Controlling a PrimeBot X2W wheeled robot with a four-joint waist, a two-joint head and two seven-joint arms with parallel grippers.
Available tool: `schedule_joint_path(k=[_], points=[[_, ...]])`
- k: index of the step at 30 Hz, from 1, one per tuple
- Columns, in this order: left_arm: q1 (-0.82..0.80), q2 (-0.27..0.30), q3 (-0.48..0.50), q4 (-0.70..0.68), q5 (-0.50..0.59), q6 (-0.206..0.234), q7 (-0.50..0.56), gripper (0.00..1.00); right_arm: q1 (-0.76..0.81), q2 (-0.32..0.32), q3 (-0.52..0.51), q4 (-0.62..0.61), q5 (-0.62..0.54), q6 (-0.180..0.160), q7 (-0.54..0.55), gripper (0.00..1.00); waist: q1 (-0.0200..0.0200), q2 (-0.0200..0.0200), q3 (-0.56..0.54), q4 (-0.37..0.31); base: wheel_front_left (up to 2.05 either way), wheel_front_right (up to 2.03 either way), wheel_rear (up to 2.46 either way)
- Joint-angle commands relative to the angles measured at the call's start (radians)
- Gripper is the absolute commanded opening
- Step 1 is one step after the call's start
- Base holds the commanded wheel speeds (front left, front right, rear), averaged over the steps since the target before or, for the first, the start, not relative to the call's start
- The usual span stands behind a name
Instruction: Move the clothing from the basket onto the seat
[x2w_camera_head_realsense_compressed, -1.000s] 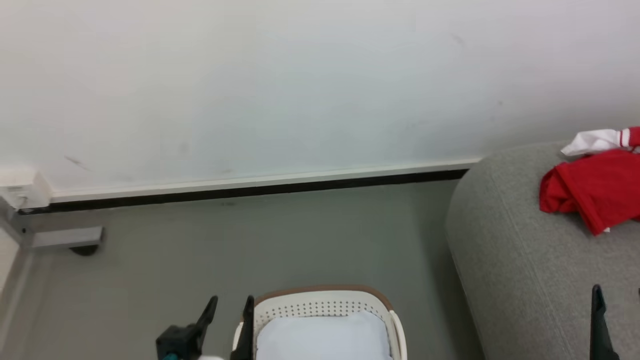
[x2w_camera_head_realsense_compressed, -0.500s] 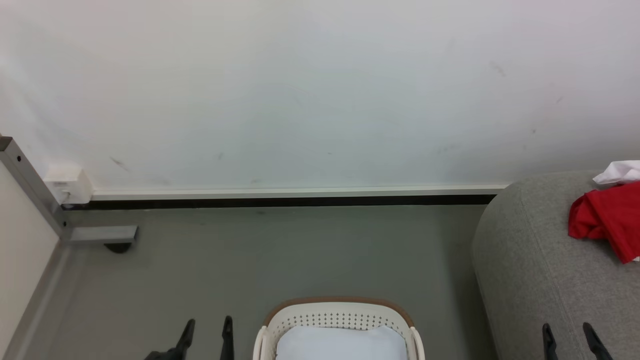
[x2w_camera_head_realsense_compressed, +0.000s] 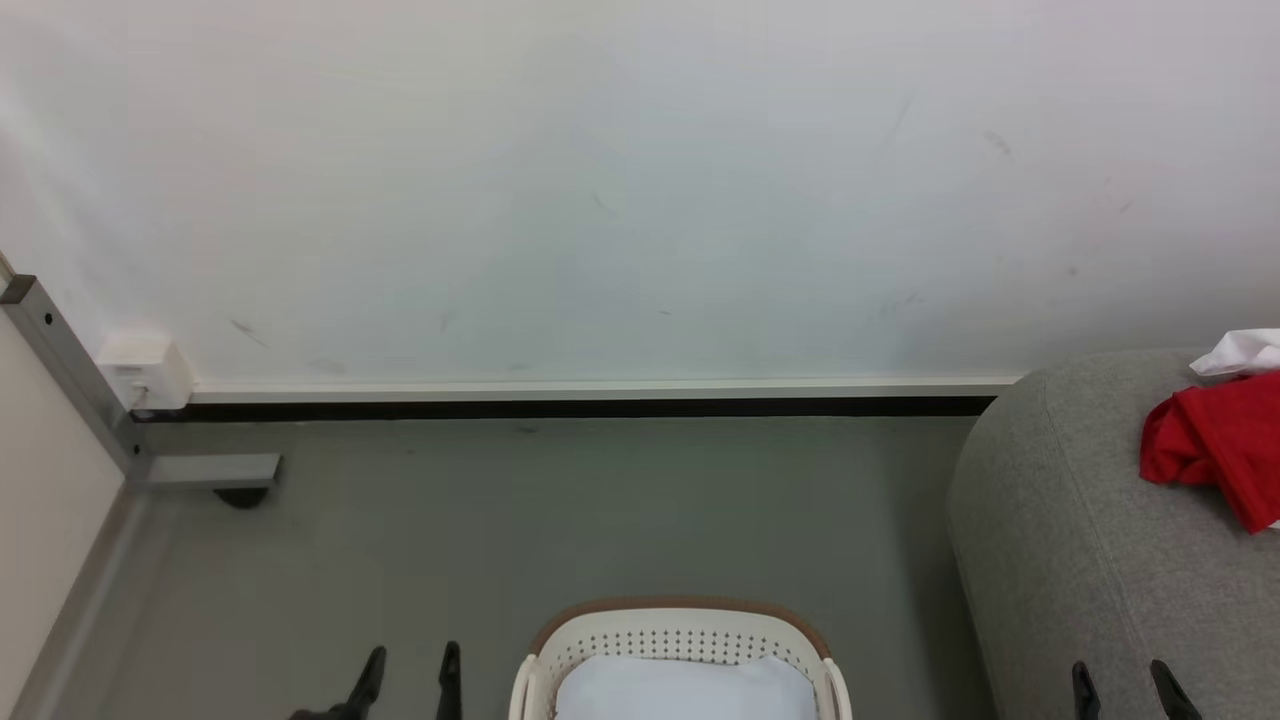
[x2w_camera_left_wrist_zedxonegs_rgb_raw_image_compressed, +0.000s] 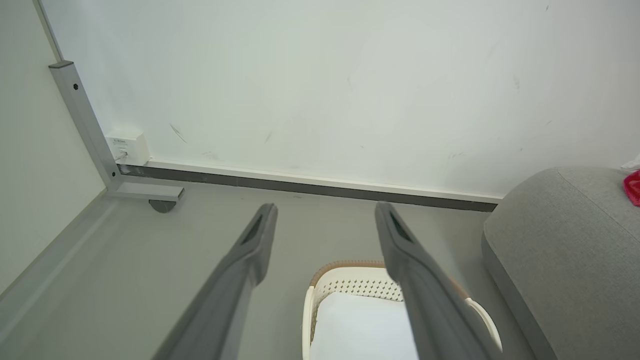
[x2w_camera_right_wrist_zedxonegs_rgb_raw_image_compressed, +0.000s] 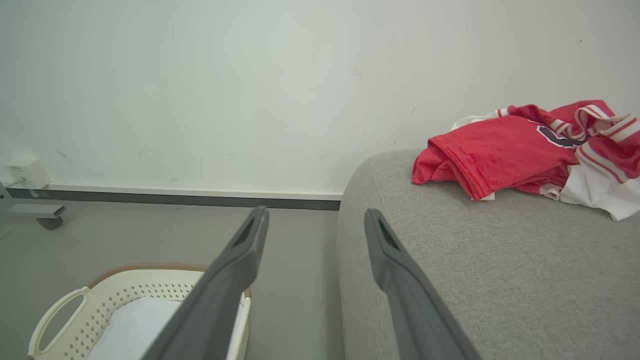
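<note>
Red clothing (x2w_camera_right_wrist_zedxonegs_rgb_raw_image_compressed: 505, 150), with white panels and striped trim, is bunched up on the grey seat (x2w_camera_right_wrist_zedxonegs_rgb_raw_image_compressed: 475, 270) close to the wall (x2w_camera_head_realsense_compressed: 640, 200). One piece has dark letters showing. My left pincer (x2w_camera_head_realsense_compressed: 412, 655) sits low at the bottom of the head view, fingers pointing up toward the wall. It hangs over the floor (x2w_camera_head_realsense_compressed: 600, 520) just left of the basket (x2w_camera_head_realsense_compressed: 680, 612), spread wide with nothing between the fingers. My right pincer (x2w_camera_head_realsense_compressed: 1120, 668) is in the same pose on the other side, also gaping and empty. From its wrist camera, one finger lines up over the basket's end and the other over the rounded end of the seat. It's well apart from the clothing. The basket stands on the floor between my two pincers, beside the seat, with a pale bluish-white sheet (x2w_camera_head_realsense_compressed: 680, 692) lying flat in it.
</note>
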Motion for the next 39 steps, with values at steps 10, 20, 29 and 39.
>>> schedule_joint_path(k=[10,20,29,39], points=[[-0.006,-0.003,0.015,0.021,0.024,-0.016,0.000,1.00,-0.016,-0.002,-0.013,-0.012,-0.005,-0.003,0.000,1.00,0.0000,-0.0001,0.002,0.000,0.00,0.00,0.00],[-0.011,-0.004,0.020,0.026,0.030,-0.026,0.000,1.00,-0.016,-0.002,-0.018,-0.011,0.001,-0.003,0.000,1.00,0.0000,-0.0001,0.000,-0.001,0.00,0.00,0.00],[-0.016,-0.004,0.022,0.029,0.024,-0.030,0.000,1.00,-0.017,-0.002,-0.007,-0.008,0.009,-0.003,0.000,1.00,0.0000,-0.0001,0.001,-0.017,0.00,0.00,0.00],[-0.017,-0.004,0.021,0.036,0.018,-0.026,0.000,1.00,-0.014,-0.001,-0.005,-0.003,0.008,-0.003,0.000,1.00,0.0000,-0.0001,0.001,-0.037,0.00,0.00,0.00]])
